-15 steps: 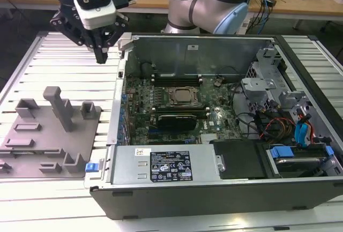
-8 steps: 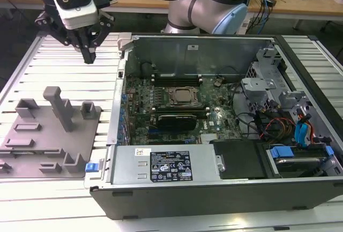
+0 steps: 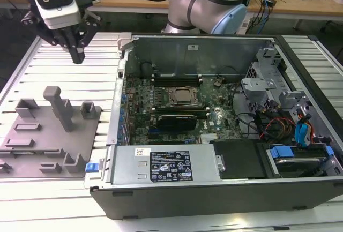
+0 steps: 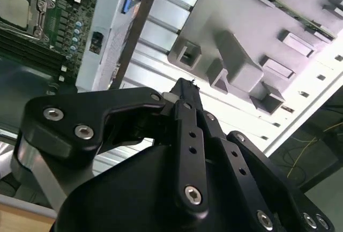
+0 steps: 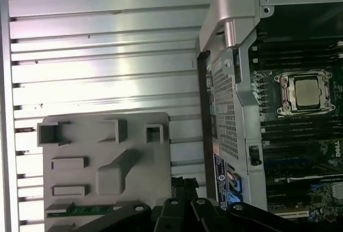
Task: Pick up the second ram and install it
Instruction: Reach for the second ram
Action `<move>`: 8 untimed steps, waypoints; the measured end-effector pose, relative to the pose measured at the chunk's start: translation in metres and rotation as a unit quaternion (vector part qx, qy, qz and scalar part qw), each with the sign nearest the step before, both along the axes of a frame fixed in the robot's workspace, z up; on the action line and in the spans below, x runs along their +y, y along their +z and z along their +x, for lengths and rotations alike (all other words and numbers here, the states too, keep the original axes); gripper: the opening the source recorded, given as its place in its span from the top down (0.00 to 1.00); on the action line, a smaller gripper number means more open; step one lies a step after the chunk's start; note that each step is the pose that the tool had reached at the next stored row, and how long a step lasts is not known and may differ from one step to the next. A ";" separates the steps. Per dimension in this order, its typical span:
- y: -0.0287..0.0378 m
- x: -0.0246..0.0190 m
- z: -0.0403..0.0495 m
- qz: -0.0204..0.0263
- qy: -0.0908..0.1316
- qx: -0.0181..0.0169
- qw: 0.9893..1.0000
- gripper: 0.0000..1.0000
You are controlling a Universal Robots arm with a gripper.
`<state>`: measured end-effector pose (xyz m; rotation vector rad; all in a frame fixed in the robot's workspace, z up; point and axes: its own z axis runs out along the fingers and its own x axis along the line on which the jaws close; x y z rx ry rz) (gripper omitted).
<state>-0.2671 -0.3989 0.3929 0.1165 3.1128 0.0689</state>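
The second ram (image 5: 80, 209) is a thin green stick lying in a slot of the grey holder tray (image 5: 107, 162). In the second wrist view the ram (image 4: 284, 0) shows as a green strip at the tray's far side. My gripper (image 3: 78, 58) hangs above the slatted table at the exterior view's upper left, behind the tray (image 3: 48, 135) and well above it. Its black fingers (image 4: 186, 90) meet at a point with nothing between them. The gripper (image 5: 182, 184) is a short way from the ram and touches nothing.
The open computer case (image 3: 214, 189) lies to the exterior view's right of the tray. Its motherboard carries the CPU socket (image 3: 185, 95) with memory slots (image 3: 177, 76) beside it. A tall grey post (image 3: 59, 106) rises from the tray. The arm's base (image 3: 209, 1) stands behind the case.
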 end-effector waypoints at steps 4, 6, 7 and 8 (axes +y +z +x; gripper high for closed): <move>0.0000 0.0000 -0.0156 0.000 0.000 0.000 1.000 0.89; 0.0000 0.0000 -0.0228 0.000 0.000 0.000 1.000 0.89; 0.0000 0.0000 -0.0261 0.000 0.000 0.000 1.000 0.89; 0.0000 0.0000 -0.0285 0.000 0.000 0.000 1.000 0.89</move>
